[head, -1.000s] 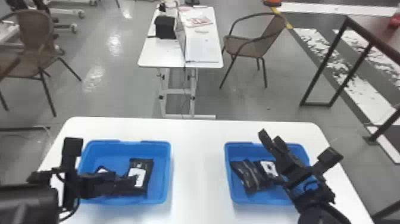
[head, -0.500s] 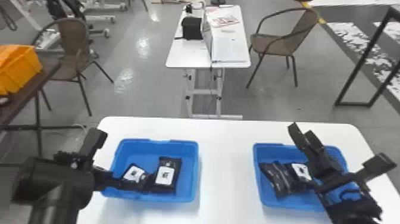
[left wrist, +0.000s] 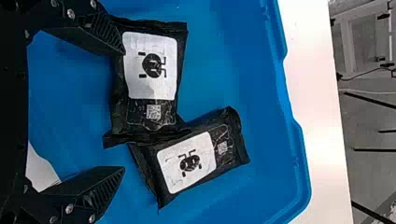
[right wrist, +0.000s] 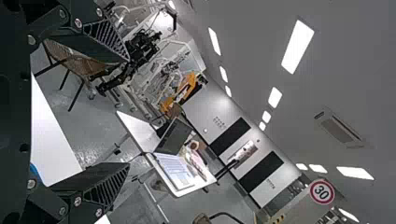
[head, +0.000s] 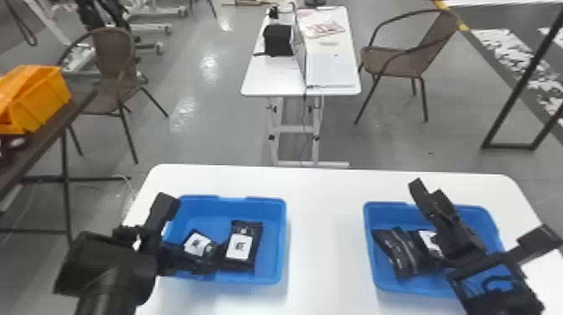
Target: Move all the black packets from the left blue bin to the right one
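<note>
A robotics lab or workshop, with a sign (right wrist: 322, 192), wheeled metal frames (right wrist: 170, 60) and ceiling light panels (right wrist: 297, 46).

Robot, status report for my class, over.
Left gripper open at two touching packets, left blue bin. Right gripper open, empty, partly hiding right bin from head view.

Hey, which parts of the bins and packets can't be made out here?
- Right bin: near right corner, head view, behind the right gripper.
- Packets inside: exact count, head view, same gripper covering some.
- Left bin: near left corner, head view, behind the left gripper.
- Its upper packet: one corner, left wrist view, behind a jaw.
- Orange bin: left end, head view, cut off by the edge.
</note>
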Motion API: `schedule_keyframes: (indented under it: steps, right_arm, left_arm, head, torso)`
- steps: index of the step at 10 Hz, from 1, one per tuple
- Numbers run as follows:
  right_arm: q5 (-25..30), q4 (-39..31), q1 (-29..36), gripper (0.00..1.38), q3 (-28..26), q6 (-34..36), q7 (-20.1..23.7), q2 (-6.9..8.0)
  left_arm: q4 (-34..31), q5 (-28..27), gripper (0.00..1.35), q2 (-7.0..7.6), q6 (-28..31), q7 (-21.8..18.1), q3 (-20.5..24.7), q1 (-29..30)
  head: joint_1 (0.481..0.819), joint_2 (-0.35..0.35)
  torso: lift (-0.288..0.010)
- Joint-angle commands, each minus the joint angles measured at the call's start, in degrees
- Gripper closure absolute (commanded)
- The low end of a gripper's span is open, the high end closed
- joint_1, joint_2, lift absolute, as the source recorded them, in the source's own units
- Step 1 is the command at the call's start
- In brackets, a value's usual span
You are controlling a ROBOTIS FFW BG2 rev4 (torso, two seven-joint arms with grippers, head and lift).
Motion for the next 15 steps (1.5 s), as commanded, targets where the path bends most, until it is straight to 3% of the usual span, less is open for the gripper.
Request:
schedule_keyframes:
  steps: [1, 4, 6, 7, 8, 9, 12, 13, 15]
  right_arm:
    - [-0.6, 0.4, 0.1, 0.24, 0.0, 0.0, 0.3, 0.10]
    - [-1.1, 0.8, 0.1, 0.24, 0.0, 0.0, 1.0, 0.10]
    - [-2.1, 1.4, 0.1, 0.24, 0.0, 0.0, 1.9, 0.10]
    - [-2.1, 1.6, 0.1, 0.24, 0.0, 0.0, 2.1, 0.10]
    - [-2.2, 1.7, 0.1, 0.24, 0.0, 0.0, 2.3, 0.10]
    - [-2.2, 1.8, 0.1, 0.24, 0.0, 0.0, 2.4, 0.10]
    - [-2.9, 1.9, 0.3, 0.24, 0.2, 0.0, 2.7, 0.19]
    - [-3.1, 1.9, 0.3, 0.24, 0.5, 0.0, 2.7, 0.19]
    - [-3.3, 1.4, 0.4, 0.24, 1.4, 0.0, 2.8, 0.19]
  left_arm:
    - [0.1, -0.5, 0.17, 0.14, -0.5, 1.3, -0.2, -0.7]
    - [7.3, 1.4, 0.17, 0.49, -5.3, 4.5, 0.4, -3.1]
    - [9.1, 2.6, 0.17, 0.40, -8.5, 8.8, 0.1, -3.3]
    - [10.4, 3.0, 0.24, 0.23, -8.5, 10.4, 0.4, -3.6]
    - [13.4, 3.9, 0.66, 0.58, -10.1, 10.5, 0.9, -4.7]
    - [13.9, 3.8, 0.98, 1.19, -10.7, 10.8, -0.2, -4.9]
    - [13.8, 3.8, 1.22, 3.30, -14.9, 8.7, -3.6, -5.1]
    - [12.6, 4.6, 1.22, 3.13, -19.2, 6.4, -2.1, -4.4]
    - [0.3, 9.7, 1.22, 1.28, -21.9, 3.5, -0.2, 1.5]
  head:
    - [0.695, 0.082]
    - [0.695, 0.092]
    - [0.695, 0.089]
    - [0.695, 0.090]
    - [0.695, 0.092]
    - [0.695, 0.091]
    - [0.695, 0.086]
    - [0.695, 0.083]
    - [0.695, 0.074]
  torso:
    - [0.000]
    - [0.000]
    - [0.000]
    - [0.000]
    - [0.000]
    - [0.000]
    - [0.000]
    - [0.000]
    - [0.000]
